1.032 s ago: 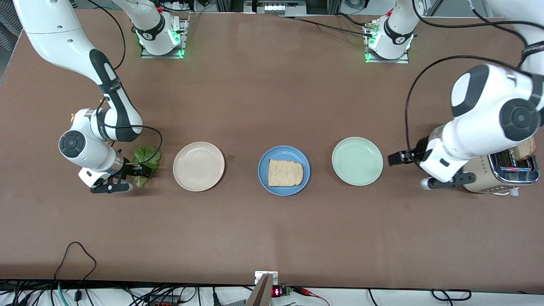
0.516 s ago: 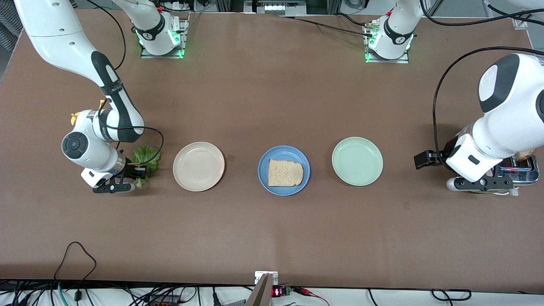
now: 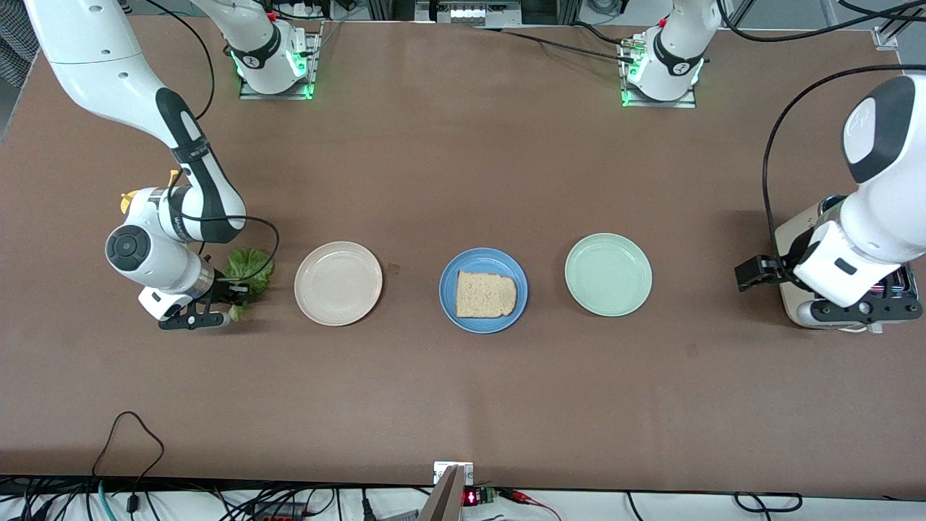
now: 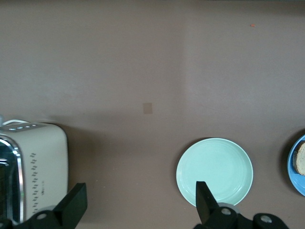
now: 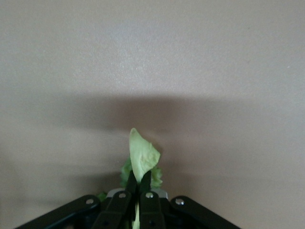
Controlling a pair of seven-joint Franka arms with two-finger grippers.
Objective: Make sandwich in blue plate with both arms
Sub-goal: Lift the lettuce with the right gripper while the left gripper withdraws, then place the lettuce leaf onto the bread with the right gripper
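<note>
Brown tabletop [image 3: 463, 145], wide bare stretch from the plates up to the arm bases, and another broad bare band from the plates down to the edge nearest the front camera.

Three plates in a row across the middle, each apart from the next with brown showing between. Cream plate [image 3: 338, 283] toward the right arm's end. Blue plate [image 3: 483, 290] in the centre, one bread slice [image 3: 486, 294] lying flat inside its rim, blue margin visible all around. Mint plate [image 3: 608, 274] toward the left arm's end, bare.

Right gripper [image 3: 235, 291] low at the tabletop, just beside the cream plate's outer edge, with a clear strip between them. Its fingers are clenched on the lettuce [image 3: 248, 268]; in the right wrist view a pale leaf tip [image 5: 142, 160] stands up out of the pinched jaws. The rest of the leaf spreads on the tabletop under the wrist.

Toaster [image 3: 803, 307] sits near the tabletop edge at the left arm's end, largely hidden under the left arm in the front view. Left gripper [image 4: 140, 202] is over the toaster's plate-side edge, fingers spread wide, holding nothing. In the left wrist view one finger [image 4: 74, 207] is over the toaster's cream side [image 4: 45, 167], the other over the mint plate's rim [image 4: 214, 171]. Bare tabletop between toaster and mint plate.
</note>
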